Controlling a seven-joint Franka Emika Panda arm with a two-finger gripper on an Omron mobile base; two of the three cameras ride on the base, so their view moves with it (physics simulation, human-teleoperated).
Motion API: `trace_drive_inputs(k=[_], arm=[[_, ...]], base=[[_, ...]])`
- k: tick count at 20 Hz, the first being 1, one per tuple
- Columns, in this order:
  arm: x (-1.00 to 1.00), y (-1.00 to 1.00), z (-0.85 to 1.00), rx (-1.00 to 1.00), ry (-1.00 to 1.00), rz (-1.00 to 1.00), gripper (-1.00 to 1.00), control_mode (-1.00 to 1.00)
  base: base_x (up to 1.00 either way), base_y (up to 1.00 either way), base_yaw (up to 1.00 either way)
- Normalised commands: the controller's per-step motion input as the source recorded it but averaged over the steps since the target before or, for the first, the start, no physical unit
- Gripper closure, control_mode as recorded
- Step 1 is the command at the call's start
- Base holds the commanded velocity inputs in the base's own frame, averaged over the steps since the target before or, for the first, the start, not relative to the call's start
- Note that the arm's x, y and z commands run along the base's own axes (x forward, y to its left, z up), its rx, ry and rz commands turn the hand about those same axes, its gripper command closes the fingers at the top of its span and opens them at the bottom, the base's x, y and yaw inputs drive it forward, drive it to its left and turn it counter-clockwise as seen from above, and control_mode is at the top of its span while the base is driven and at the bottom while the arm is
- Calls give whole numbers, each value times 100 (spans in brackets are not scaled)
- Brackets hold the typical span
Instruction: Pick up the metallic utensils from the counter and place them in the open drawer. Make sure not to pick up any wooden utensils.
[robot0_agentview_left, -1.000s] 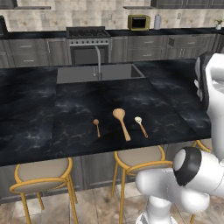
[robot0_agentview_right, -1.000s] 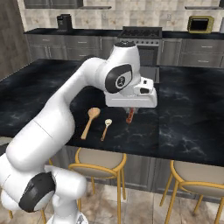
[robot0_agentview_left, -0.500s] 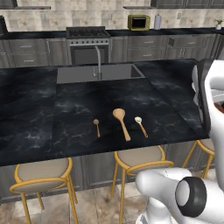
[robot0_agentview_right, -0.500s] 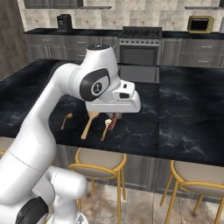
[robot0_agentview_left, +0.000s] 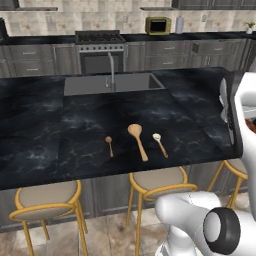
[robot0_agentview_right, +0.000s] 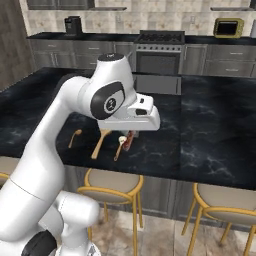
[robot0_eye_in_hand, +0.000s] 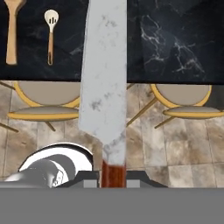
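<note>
While three spoons (robot0_agentview_left: 137, 140) lie on the counter (robot0_agentview_left: 45, 125) above stools (robot0_agentview_left: 47, 200), the gripper (robot0_eye_in_hand: 113, 175) clamps a knife (robot0_eye_in_hand: 105, 74). Its blade is broad, silvery-grey and mottled, with a reddish-brown handle.

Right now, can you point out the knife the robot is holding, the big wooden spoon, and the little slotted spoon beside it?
knife (robot0_eye_in_hand: 105, 83): hand view, middle of the pale blade.
big wooden spoon (robot0_agentview_left: 135, 131): left base view, its oval bowl.
little slotted spoon (robot0_eye_in_hand: 51, 18): hand view, its pale head.
</note>
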Motion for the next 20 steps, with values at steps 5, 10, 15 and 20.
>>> trace_drive_inputs(k=[5, 10, 15, 20], arm=[[0, 0, 0, 0, 0, 0, 100, 100], [0, 0, 0, 0, 0, 0, 100, 100], [0, 0, 0, 0, 0, 0, 100, 100], [0, 0, 0, 0, 0, 0, 100, 100]], base=[[-19, -100, -9], [-9, -100, -14], [-4, -100, -21], [14, -100, -22]])
